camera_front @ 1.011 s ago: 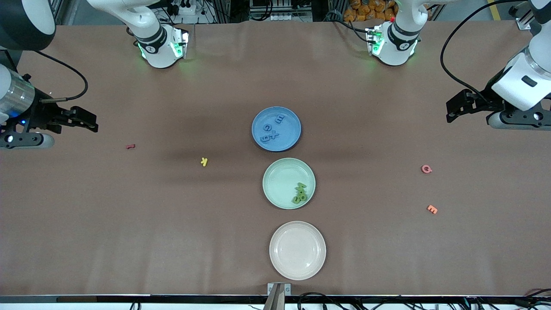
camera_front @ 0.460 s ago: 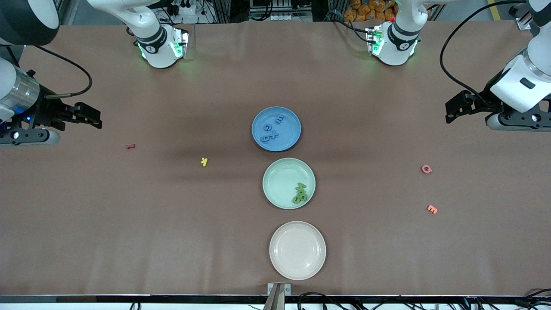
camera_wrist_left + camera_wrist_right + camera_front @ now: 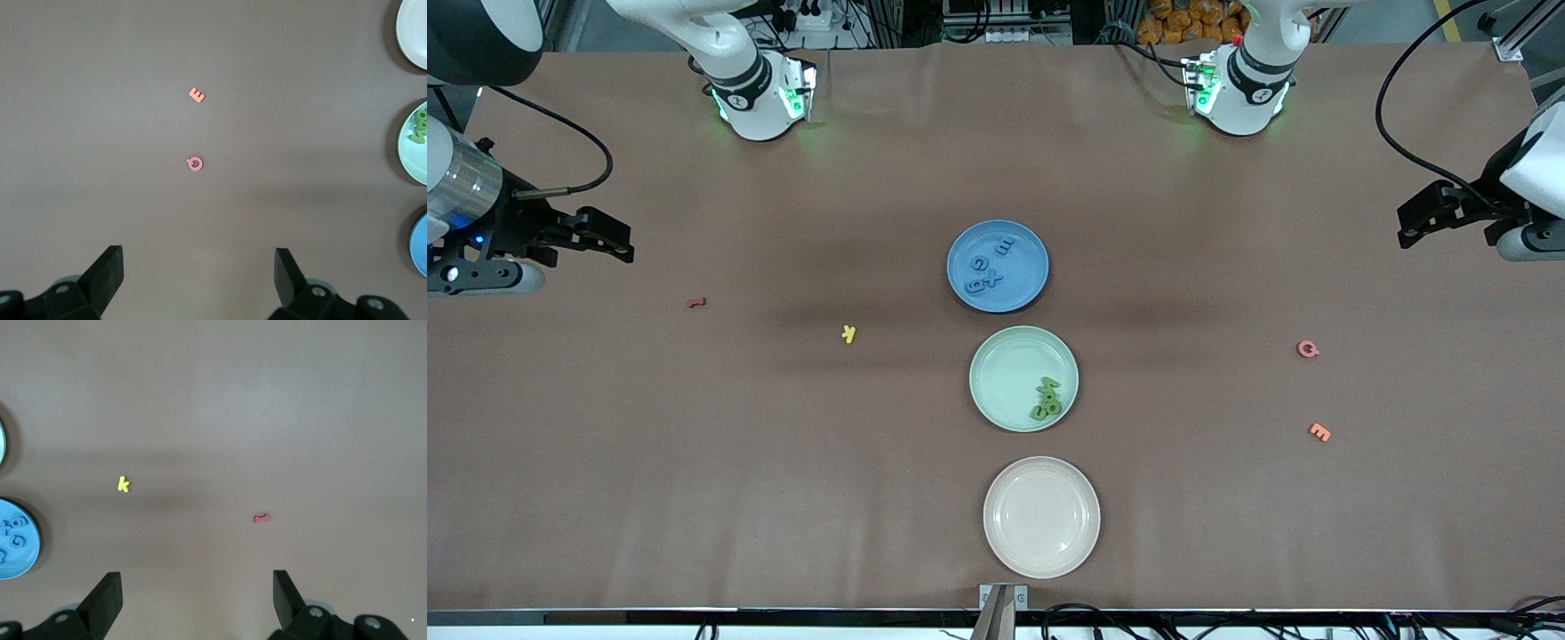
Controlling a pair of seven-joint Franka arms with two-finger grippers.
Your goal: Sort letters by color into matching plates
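Only the two arms have been displaced since the earlier frames; nothing lying on the desk has been shifted. At the right arm's end of the desk, the right pincer point(image 3: 615, 244) has been raised a little toward the bases' edge, and its fingers are spread with nothing between them. The red letter point(image 3: 696, 302) is left near that end, and the yellow letter point(image 3: 849, 334) lies between it and the plates. Down the middle of the desk, three plates are lined up: the blue plate point(image 3: 1025, 289) nearest the bases, with the blue letters point(image 3: 987, 271) gathered in it; the green plate point(image 3: 1005, 391) next, with the green letters point(image 3: 1046, 399) piled by its rim; and the cream plate point(image 3: 1041, 556) nearest the front edge, with nothing in it. Toward the left arm's end, the pink letter point(image 3: 1307, 349) and the orange letter point(image 3: 1320, 432) are left on the bare desk, the orange one nearer the front edge. The left pincer point(image 3: 1409, 233) has been drawn farthest, out toward its end of the desk and partly out of the front view; its fingers are likewise spread and empty.

Both arms are judged to be pulled back, so the sorting of blue and green appears done, while four odd-coloured letters are left unplaced, with no plate matching them.
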